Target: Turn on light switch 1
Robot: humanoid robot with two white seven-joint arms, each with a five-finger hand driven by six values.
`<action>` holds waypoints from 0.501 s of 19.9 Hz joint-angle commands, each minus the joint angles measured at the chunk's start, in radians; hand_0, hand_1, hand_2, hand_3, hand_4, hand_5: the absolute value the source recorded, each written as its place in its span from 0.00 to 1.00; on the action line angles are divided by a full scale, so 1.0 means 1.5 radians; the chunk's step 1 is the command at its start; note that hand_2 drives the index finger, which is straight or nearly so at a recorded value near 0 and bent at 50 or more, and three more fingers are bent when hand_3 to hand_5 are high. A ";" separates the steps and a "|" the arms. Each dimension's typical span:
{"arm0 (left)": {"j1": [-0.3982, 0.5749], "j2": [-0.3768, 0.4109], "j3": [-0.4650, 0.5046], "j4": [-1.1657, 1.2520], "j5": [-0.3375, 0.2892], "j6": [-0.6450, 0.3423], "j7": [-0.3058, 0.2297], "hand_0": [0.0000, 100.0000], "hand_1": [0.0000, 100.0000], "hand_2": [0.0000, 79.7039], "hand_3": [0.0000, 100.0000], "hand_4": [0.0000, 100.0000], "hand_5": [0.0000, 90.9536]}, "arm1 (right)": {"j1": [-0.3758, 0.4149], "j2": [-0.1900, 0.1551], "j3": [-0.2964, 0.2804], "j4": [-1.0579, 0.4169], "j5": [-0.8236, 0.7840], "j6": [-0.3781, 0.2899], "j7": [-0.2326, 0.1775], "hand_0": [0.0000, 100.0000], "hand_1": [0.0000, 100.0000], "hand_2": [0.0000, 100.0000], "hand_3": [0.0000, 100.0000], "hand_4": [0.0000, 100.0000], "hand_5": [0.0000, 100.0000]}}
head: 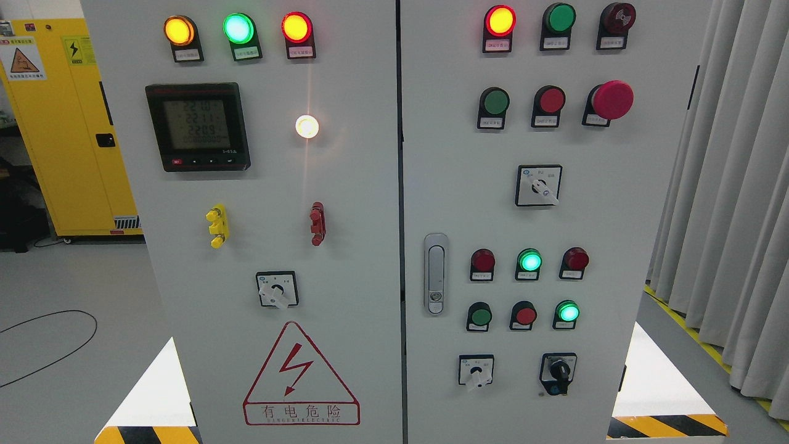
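Neither of my hands showed in the head view, so I could not tell whether they were open, closed or gripping anything.

Before me stood a grey cabinet (345,246) with two doors. The labels were too small to read, so I could not say for certain which control was light switch 1. The likeliest ones were the white turn switches: one (277,290) low on the left door above the red warning triangle (301,376), one (539,185) at the middle of the right door, and one (476,371) near that door's bottom edge beside a black key switch (558,372).

To do this step well, I judged that I should first settle which switch was meant, then bring one hand straight at its knob, pinch the white lever and twist it without brushing the push buttons (526,316) just above or the big red stop button (610,100) near the top right corner.

Both doors were shut, the latch handle (436,273) flat against the right door's left edge, so whatever the cabinet held stayed hidden. A yellow locker (68,123) at the left was closed too.
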 commanded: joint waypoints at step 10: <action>0.046 0.026 0.065 0.700 0.029 -0.144 -0.236 0.15 0.18 0.01 0.26 0.27 0.00 | 0.000 0.000 0.000 0.000 0.000 0.000 0.000 0.00 0.50 0.04 0.00 0.00 0.00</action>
